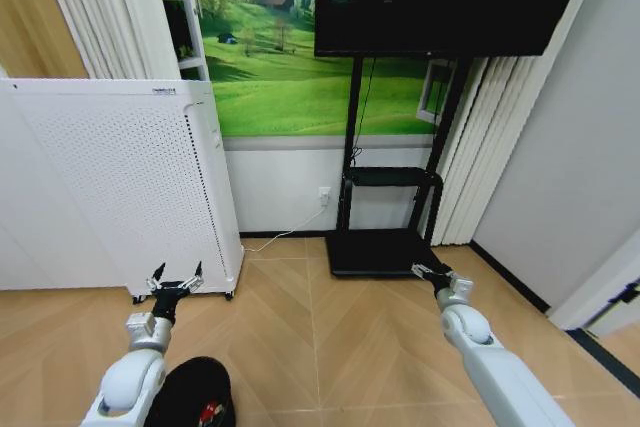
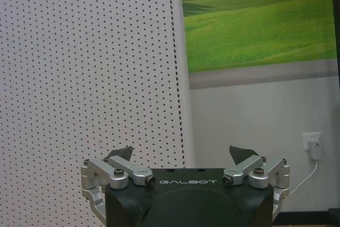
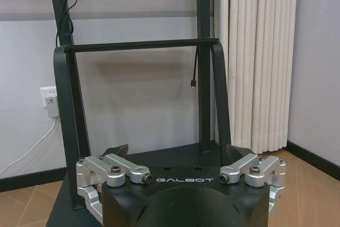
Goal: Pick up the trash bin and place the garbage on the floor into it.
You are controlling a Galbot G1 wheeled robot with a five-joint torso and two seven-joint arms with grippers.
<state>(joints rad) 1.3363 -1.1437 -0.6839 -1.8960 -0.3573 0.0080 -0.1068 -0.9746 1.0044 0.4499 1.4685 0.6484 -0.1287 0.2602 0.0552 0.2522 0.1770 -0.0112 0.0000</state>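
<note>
From the head view the small black round mesh trash bin (image 1: 195,394), with a red scrap (image 1: 209,412) inside, stands on the floor just beside the left arm and behind its wide-open, empty left gripper (image 1: 176,278), while the right gripper (image 1: 432,273), also spread wide and empty, hangs well apart near the black stand (image 1: 385,247).

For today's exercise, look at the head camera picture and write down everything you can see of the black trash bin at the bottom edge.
The trash bin is a small, round, black container seen from above at the bottom edge of the head view, standing on the wooden floor beside the robot's left arm. Its lower part is cut off by the picture's edge. A small red-and-white item shows at its rim or inside it; which cannot be told. The left gripper is ahead of it, open, not touching it.
</note>
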